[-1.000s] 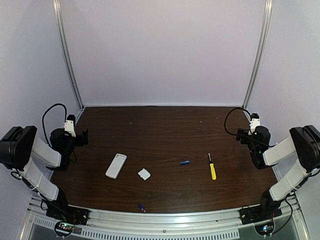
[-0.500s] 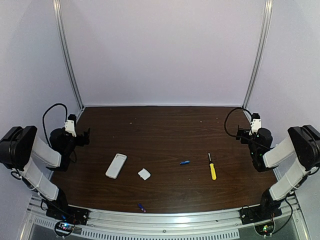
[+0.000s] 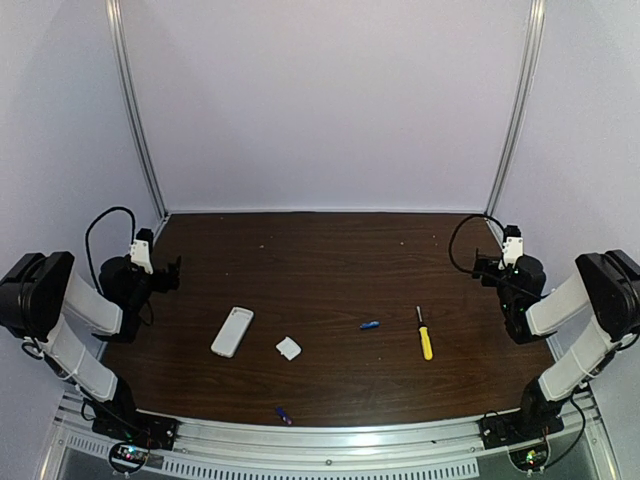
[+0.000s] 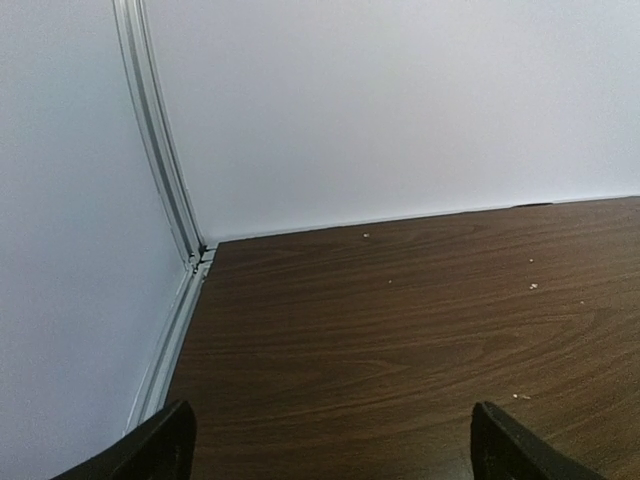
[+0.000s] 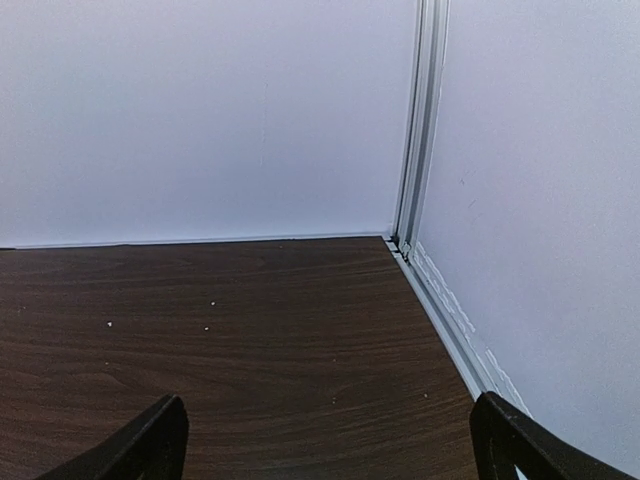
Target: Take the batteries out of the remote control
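flat white remote control (image 3: 232, 331), blue batteries (image 3: 370, 325) loose — left end effector (image 4: 331, 412), right end effector (image 5: 329, 402) both agape

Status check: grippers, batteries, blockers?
Left gripper, right gripper open, empty, at table sides. Both batteries out on table, apart from remote control. Screwdriver, cover piece loose; not obstructing.

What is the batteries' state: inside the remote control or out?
Out. One battery lies on the table left of the screwdriver, the other battery near the front edge, both apart from the remote control.
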